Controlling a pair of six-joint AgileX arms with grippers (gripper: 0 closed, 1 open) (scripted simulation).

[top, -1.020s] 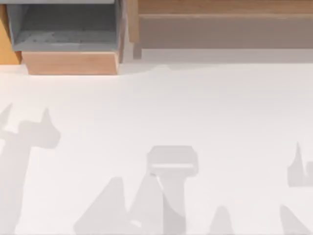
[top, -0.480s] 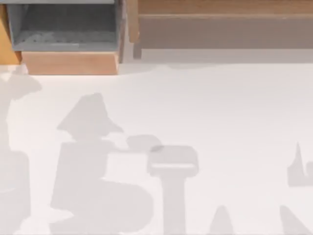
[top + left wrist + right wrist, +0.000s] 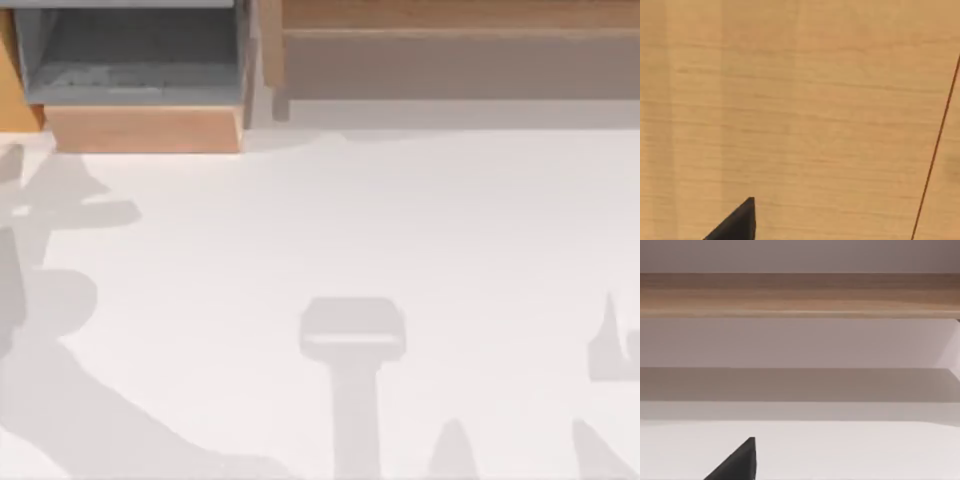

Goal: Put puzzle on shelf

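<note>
I cannot tell where the puzzle is at this moment, so I am treating it as not yet confirmed on the shelf (image 3: 460,15). The long brown ledge and its darker front face are sitting along the far edge of the surface (image 3: 400,220) at the top view's right. No coloured cube is resting on the part of the ledge I am seeing.

What is changing is the shadow play on the left half of the surface. Half a second ago a broad arm shadow was lying near the middle-left. Now it is sweeping out toward the left edge and up to the light-wood front board (image 3: 145,128) of the grey cubby (image 3: 130,50). I am reading that as my left arm swinging away to the left. Its wrist view is looking close onto pale wood grain, with the dark tip of the left gripper (image 3: 737,222) at the frame's edge.

The shadows at centre and right are holding their shape across the last second, so my right arm is staying parked. The right gripper (image 3: 737,462) is facing the shelf across bare surface. For either gripper, I cannot tell whether it is spread, pressed together or pinching something.

For the task, I am judging that the left arm is doing the work and that the placement is still unverified.
</note>
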